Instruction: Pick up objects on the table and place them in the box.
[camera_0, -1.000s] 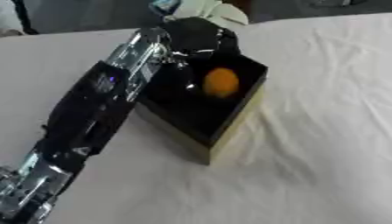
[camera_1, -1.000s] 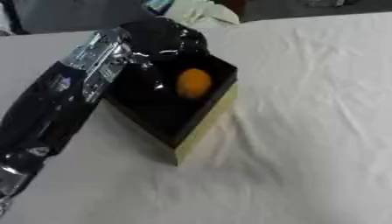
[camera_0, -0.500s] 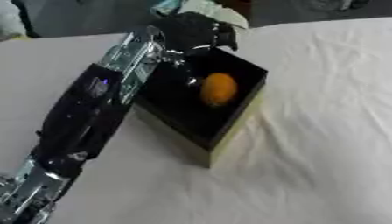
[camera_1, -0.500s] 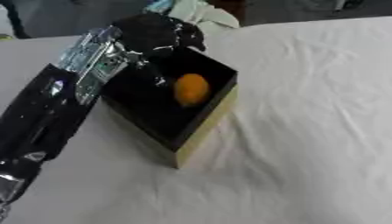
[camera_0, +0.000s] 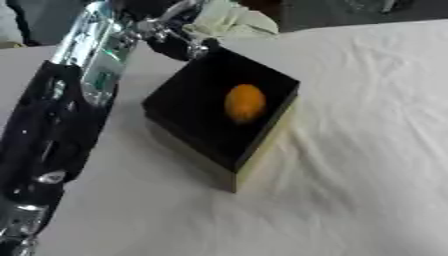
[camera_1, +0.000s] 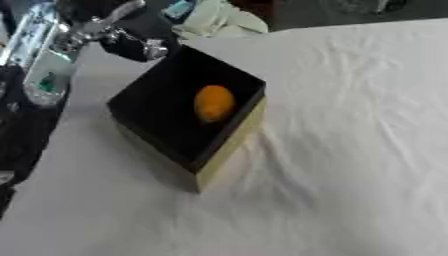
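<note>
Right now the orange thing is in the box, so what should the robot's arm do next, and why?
Probably pull the left hand away from the box and go looking for another thing. The orange thing already lies inside the box, and the hand sits past the box's far corner, not over it. No other loose thing shows on the white cloth nearby, so where to reach next cannot be told.

- Even, soft light across the white tablecloth (camera_0: 367, 150); no glare.
- Both views are blurred.
- The box (camera_0: 262, 145) throws a faint shadow toward the near side.
- Its black interior shows no detail.
</note>
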